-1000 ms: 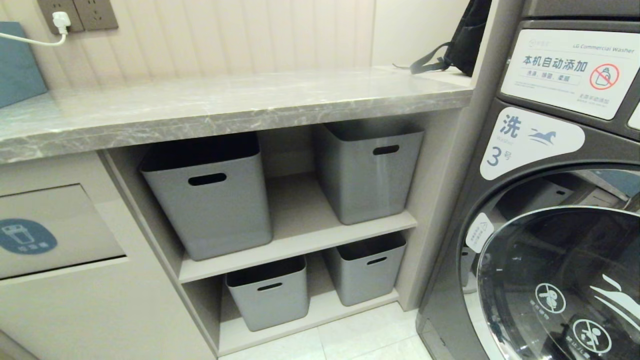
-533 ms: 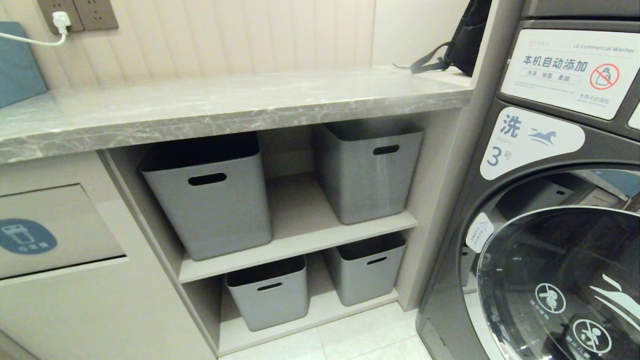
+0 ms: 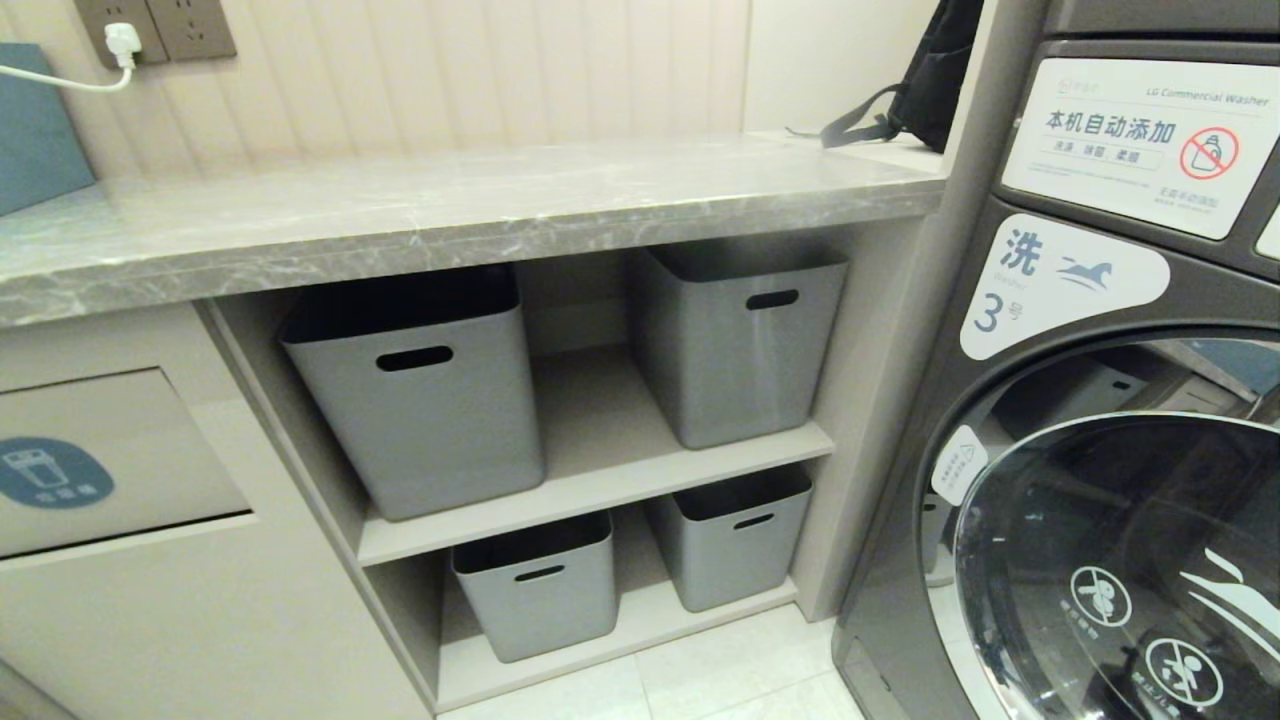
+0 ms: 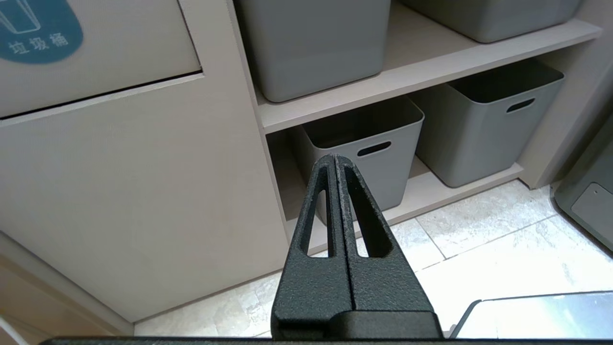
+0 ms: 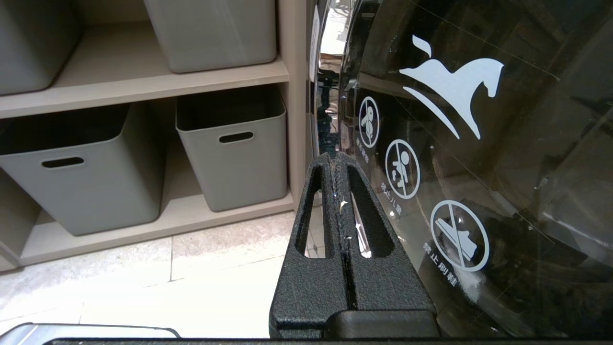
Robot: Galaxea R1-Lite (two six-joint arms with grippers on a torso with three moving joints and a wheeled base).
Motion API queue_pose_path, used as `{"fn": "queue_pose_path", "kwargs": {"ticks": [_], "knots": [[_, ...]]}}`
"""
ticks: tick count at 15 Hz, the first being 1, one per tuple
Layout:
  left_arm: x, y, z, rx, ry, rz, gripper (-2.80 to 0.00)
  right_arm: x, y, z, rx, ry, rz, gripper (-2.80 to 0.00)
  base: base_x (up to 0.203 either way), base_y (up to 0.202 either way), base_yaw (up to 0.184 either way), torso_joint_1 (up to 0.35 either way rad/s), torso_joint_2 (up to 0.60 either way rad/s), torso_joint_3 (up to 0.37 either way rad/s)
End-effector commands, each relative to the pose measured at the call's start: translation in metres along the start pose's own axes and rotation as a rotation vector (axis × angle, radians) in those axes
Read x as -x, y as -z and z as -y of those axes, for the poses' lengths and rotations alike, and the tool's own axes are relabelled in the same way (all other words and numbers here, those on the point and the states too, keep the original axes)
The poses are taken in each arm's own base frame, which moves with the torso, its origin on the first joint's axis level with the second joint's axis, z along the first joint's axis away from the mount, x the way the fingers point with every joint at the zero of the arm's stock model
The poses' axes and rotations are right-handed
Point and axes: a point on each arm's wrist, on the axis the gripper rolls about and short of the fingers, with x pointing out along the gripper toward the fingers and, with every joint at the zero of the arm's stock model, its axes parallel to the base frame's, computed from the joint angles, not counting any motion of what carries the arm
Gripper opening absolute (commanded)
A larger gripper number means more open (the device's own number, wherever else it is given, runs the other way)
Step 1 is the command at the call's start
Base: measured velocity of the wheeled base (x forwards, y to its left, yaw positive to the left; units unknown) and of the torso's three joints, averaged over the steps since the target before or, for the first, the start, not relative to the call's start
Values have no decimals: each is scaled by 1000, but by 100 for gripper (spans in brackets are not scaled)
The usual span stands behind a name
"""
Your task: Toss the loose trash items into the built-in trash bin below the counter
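Note:
The grey marble counter (image 3: 450, 215) runs across the head view, and no loose trash items show on it. Below its left end sits the built-in trash bin (image 3: 110, 460), a beige flap with a blue oval sticker; the same built-in trash bin (image 4: 96, 48) shows in the left wrist view. My left gripper (image 4: 335, 157) is held well above the floor, shut and empty, pointing at the lower shelf. My right gripper (image 5: 335, 155) is shut and empty beside the washer door. Neither arm appears in the head view.
Several grey storage boxes (image 3: 420, 390) fill the open shelves under the counter. A washing machine (image 3: 1100, 400) stands at the right. A blue-grey box (image 3: 35, 130) and a plugged-in white cable (image 3: 60, 80) are at the counter's far left, a black backpack (image 3: 925, 85) at its far right.

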Motion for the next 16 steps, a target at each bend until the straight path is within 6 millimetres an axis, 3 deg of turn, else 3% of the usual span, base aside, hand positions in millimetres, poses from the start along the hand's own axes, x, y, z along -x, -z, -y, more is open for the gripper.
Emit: {"fn": "queue_pose_path", "kwargs": {"ticks": [1,16], "knots": [[0,1,0,10,-3,-6,-280,0,0,0,1,-1,2,-280,0,0,0,0,0,0],[0,1,0,16,-3,-6,-280,0,0,0,1,-1,2,-280,0,0,0,0,0,0]]}}
